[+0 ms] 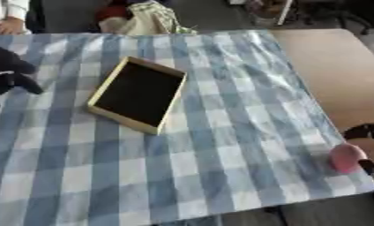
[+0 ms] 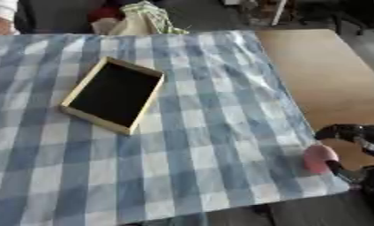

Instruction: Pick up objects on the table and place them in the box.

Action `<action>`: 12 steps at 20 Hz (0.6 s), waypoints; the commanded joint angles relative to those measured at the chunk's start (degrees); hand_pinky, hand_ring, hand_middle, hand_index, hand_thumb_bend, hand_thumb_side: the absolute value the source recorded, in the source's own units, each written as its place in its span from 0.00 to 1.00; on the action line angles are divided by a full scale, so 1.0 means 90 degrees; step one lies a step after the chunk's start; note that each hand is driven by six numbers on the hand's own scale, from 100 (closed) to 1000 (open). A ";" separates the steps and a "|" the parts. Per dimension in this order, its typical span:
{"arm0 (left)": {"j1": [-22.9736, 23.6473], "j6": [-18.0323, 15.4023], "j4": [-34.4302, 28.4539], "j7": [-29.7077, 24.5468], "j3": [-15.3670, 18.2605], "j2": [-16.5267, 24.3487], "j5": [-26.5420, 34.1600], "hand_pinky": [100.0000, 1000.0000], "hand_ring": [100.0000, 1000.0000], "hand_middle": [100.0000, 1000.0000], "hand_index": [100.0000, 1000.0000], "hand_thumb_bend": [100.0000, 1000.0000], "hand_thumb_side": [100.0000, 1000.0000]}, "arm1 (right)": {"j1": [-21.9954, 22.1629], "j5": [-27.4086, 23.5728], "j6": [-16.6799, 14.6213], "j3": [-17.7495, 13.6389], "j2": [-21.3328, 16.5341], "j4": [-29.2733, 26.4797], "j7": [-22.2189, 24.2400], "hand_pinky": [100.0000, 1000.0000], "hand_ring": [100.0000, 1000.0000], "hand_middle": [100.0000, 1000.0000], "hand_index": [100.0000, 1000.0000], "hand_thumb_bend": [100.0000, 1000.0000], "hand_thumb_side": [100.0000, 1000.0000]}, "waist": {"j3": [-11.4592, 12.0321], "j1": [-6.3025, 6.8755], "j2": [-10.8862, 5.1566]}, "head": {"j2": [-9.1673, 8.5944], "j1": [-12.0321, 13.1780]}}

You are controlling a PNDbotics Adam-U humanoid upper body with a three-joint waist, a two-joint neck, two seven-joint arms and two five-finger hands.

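Fingers of the right hand (image 2: 352, 150) curl around a pink object (image 2: 319, 158) at the lower right, at the cloth's (image 2: 205, 145) edge. Best to lift clear, then carry it up-left over the empty box (image 2: 113, 95). Left hand (image 1: 9, 70) sits mid-left; its fingers point right over the cloth.

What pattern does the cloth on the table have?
The cloth has blue and white checks, clearest in the left eye view.
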 commanded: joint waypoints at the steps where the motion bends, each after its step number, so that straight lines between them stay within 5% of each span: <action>1: -0.0082 0.0008 -0.0122 -0.0048 -0.0011 0.0037 0.0015 0.57 0.71 0.67 0.76 0.00 0.56 | -0.0078 0.0087 0.0092 -0.0046 -0.0175 0.0044 -0.0047 0.87 0.86 0.81 0.91 0.00 0.60 | 0.0006 0.0004 -0.0043 | 0.0041 -0.0022; 12: -0.0096 0.0027 -0.0122 -0.0118 -0.0044 0.0009 0.0008 0.57 0.71 0.67 0.76 0.00 0.56 | -0.0211 0.0673 0.0241 0.0107 -0.0163 0.0336 -0.0214 0.87 0.85 0.71 0.88 0.00 0.57 | 0.0044 0.0018 -0.0012 | 0.0041 -0.0039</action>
